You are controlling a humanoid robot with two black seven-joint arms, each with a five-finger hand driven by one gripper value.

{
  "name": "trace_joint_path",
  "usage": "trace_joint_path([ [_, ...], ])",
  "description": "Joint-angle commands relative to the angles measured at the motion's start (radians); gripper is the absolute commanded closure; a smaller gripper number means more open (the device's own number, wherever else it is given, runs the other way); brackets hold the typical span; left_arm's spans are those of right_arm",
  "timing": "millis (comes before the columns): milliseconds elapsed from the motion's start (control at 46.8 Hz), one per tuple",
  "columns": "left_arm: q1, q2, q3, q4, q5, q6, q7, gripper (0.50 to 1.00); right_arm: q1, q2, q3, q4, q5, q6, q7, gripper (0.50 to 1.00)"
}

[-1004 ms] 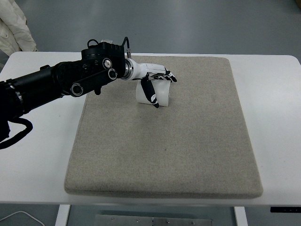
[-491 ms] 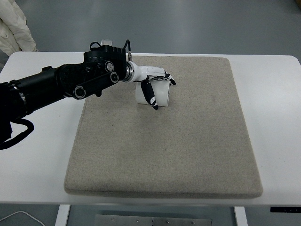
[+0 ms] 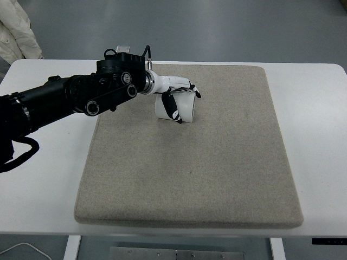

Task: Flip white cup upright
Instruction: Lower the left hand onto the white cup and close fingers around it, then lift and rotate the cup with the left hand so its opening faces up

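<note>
Left hand [image 3: 176, 97] curls around white cup [image 3: 184, 110] — apparently lying sideways — on the grey mat [image 3: 190, 162].

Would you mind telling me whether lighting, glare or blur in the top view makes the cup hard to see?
Top view: lighting soft and even, no glare, focus sharp; the white cup stands out on the grey mat, partly covered by the left hand.

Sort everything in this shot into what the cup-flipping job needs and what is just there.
Part of the job:
- white cup, on the mat's far part
- left hand, fingers wrapped around the cup
- beige mat, the surface under the cup

Just there:
- white table under the mat
- pale cloth item at the top left corner
</note>
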Motion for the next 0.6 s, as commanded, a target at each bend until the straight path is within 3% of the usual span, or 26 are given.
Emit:
trace_joint_path([
  [0,-0.006,0.000,-0.013,0.009,-0.014,0.000,-0.008,0.979,0.000,0.000,-0.001,0.000,0.000,0.000,0.000,0.570],
  [384,-0.005,0.045,-0.112,0.025,-0.194,-0.023,-0.066,0.979,0.000,0.000,0.000,0.000,0.000,0.000,0.000,0.570],
  [577,0.009,0.087,-0.119,0.025,-0.378,-0.032,-0.153,0.962,0.000,0.000,0.000,0.000,0.000,-0.001,0.000,0.570],
])
